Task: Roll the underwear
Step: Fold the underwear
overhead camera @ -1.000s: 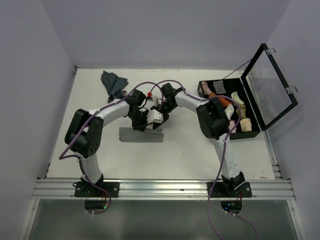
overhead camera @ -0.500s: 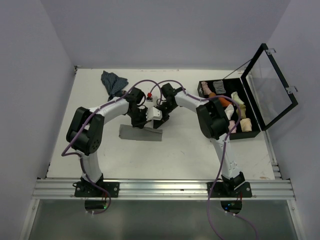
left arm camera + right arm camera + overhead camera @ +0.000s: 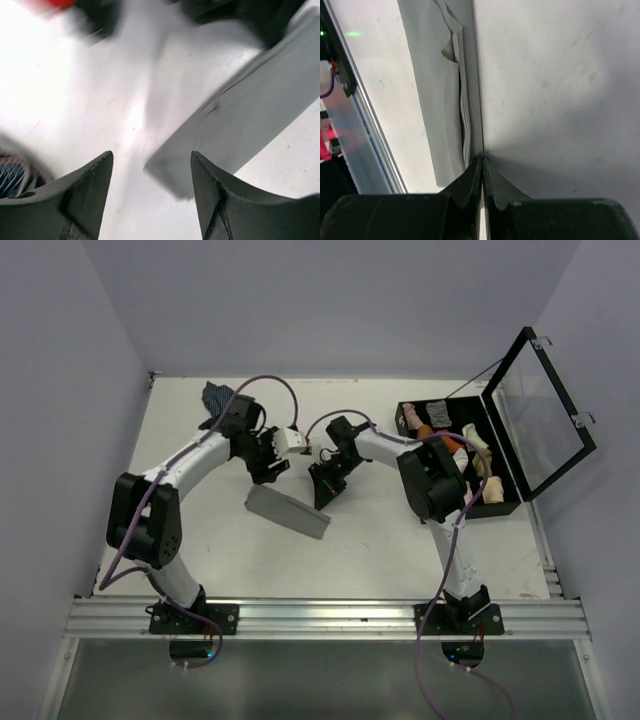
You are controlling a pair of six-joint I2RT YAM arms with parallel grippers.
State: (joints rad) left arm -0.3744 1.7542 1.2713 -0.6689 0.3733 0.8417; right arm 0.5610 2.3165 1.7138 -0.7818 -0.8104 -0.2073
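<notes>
The left end effector (image 3: 270,455) hung over the white table (image 3: 200,540) above centre in the overhead frame, its two dark fingers (image 3: 85,195) standing well apart with nothing gripped between them. In the blurred left wrist view, one end of the grey underwear (image 3: 250,110) lay on the table just beyond the fingertips.

The right end effector (image 3: 328,488) sat just right of centre, fingers pressed together. In its wrist view the tips (image 3: 481,160) were pinched on the long edge of the folded underwear (image 3: 445,100), whose layered hems ran up the frame.

From above, the underwear (image 3: 288,512) showed as a narrow grey strip at the centre of the table, slanting down to the right, its right end beneath the right end effector. A dark patterned cloth (image 3: 215,395) lay at the upper left, near the left arm. At the right stood a black case (image 3: 510,465) of rolled garments, its clear lid (image 3: 545,405) raised.
</notes>
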